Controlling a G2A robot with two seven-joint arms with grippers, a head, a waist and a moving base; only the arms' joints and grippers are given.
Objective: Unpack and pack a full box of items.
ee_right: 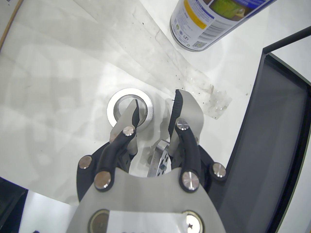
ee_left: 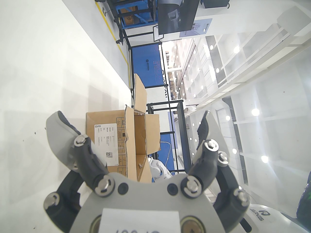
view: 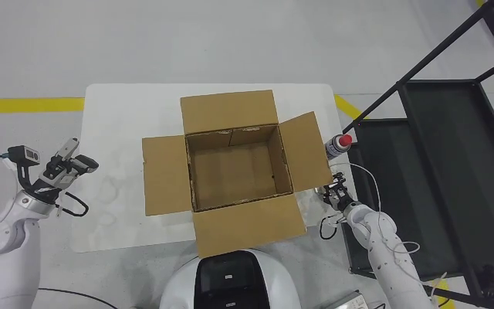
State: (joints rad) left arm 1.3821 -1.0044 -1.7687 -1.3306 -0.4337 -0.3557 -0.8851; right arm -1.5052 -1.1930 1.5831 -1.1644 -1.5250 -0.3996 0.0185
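The right gripper [ee_right: 156,99] is at 4 o'clock from the box, low over the table, its fingers a little apart. One fingertip dips inside a metal ring and the other stands outside it, so one side of the ring lies between them. The left gripper [ee_left: 132,124] is spread wide and holds nothing. It hangs at the 9 o'clock edge of the white table [view: 116,116].

A black metal cart [view: 417,178] stands off the table's 3 o'clock side. The cardboard box [view: 231,112] sits mid-table. It is plain brown, all four flaps are folded outward, its bare floor is in view, and a white label is on one outer wall.

A spray can [ee_right: 213,13] with a red cap stands upright at 3 o'clock from the box, just beside its flap. The metal ring [ee_right: 131,91] lies flat on the table. A scrap of clear tape [ee_right: 209,95] lies near it, toward the can.
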